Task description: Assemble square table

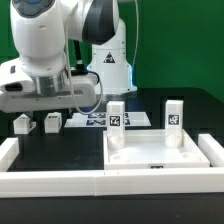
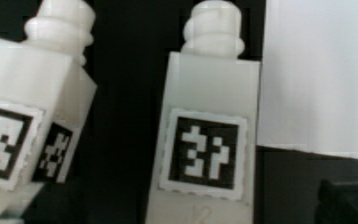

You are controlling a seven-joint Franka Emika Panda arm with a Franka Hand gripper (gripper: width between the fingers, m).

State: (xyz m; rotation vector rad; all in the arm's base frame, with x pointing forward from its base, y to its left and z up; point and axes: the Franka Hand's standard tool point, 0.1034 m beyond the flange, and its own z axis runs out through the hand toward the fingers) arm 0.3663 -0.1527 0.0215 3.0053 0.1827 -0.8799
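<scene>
Leg-fetching step, I reckon. The pincer [image 1: 42, 106] hangs with jaws apart, holding nothing, right above two loose legs [image 1: 50, 123] on the worktop [image 1: 70, 150]. The tabletop [image 1: 160, 158] sits at the exterior view's right with two upright legs [image 1: 117, 115] on it. Next: drop down, straddle one leg, squeeze.

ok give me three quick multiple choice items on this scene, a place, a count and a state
1. How many upright legs are on the tabletop? A one B two C four
2. The claw is A open B shut on a leg C shut on a bar
3. The two loose legs sit A on the tabletop B on the black table C in the claw
B, one at each far corner; A, it holds nothing; B, they sit at the exterior view's left of the tabletop
</scene>
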